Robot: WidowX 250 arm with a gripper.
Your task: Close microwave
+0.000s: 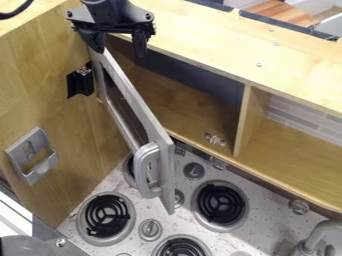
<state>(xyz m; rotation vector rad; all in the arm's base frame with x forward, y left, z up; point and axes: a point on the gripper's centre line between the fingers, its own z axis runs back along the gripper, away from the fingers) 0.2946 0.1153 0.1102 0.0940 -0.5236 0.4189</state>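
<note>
This arm's point(105, 9) all black, rounded up top, with a wide bracket point(123, 26), little silvery screws point(148, 16) and two chunky tapered fingers point(139, 42).

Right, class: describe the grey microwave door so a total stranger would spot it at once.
Find the pale wooden cabinet above the speckled white stovetop. At the cabinet's left end, a long grey door juts out, open. Unlike the small grey bracket on the wooden side wall, it carries a thick curved handle.

The tool point(121, 49) hangs at the upper left, tips down and spread apart.
</note>
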